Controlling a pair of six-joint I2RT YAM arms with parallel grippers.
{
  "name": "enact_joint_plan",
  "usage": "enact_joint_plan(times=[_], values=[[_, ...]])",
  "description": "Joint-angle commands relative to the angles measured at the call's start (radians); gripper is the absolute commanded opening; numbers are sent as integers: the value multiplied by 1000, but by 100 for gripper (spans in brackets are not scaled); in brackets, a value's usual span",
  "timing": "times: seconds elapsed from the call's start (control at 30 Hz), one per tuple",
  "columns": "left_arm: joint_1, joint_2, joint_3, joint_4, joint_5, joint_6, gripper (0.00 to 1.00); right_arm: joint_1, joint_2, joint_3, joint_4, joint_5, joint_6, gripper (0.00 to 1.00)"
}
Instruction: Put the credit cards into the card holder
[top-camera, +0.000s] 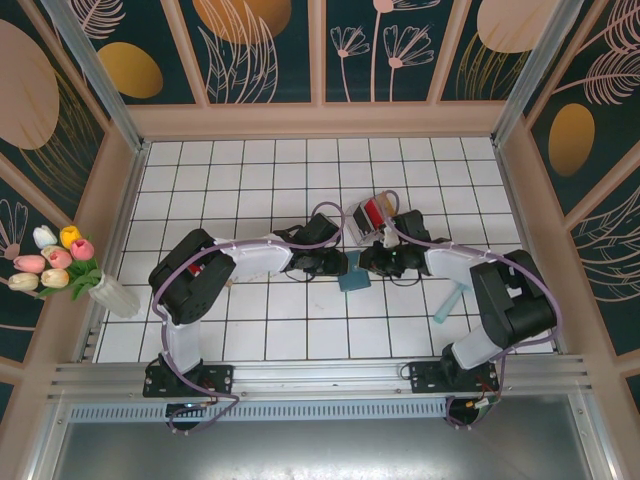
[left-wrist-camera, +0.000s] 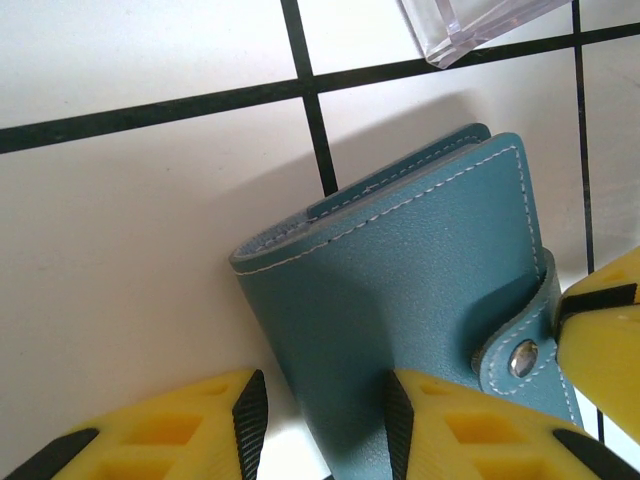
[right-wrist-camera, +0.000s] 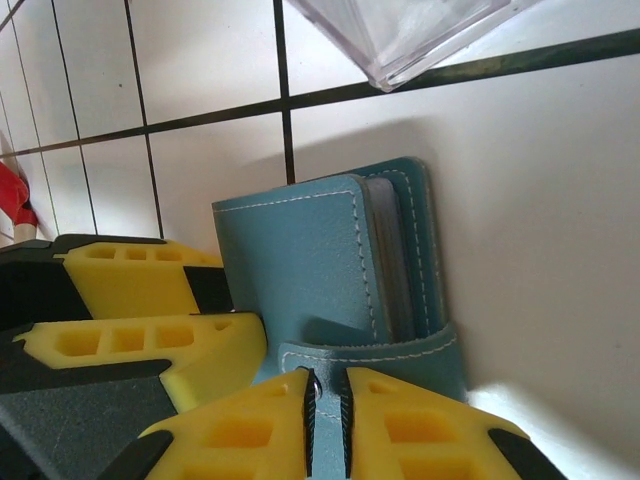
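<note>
The card holder (left-wrist-camera: 400, 300) is cut off below and the clear rack (left-wrist-camera: 480, 25) above.

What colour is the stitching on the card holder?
White, on the teal-blue card holder; shows best in the left wrist view.

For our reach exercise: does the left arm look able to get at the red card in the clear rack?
Probably yes: the clear rack holding the red card stands just beyond the card holder, bare tile between, and the left tool is open.

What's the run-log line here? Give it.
left gripper: straddling teal leather folding card holder | right gripper: part open at its snap strap | holder: closed
</note>
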Motion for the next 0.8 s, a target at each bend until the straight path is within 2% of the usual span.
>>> enact_joint_plan(times=[0.0,0.17,0.53,0.77], values=[[-8,57,5,-31,-16,21,40,16,14,40,-37,20,-40,18],[-7,57,8,-32,-16,21,41,29,33,67,-83,34,-67,19],[-7,53,8,-28,-22,18,40,100,116,151,-237,159,-102,18],[-8,46,-3,-28,-32,18,40,103,41,207,-298,207,-102,19]])
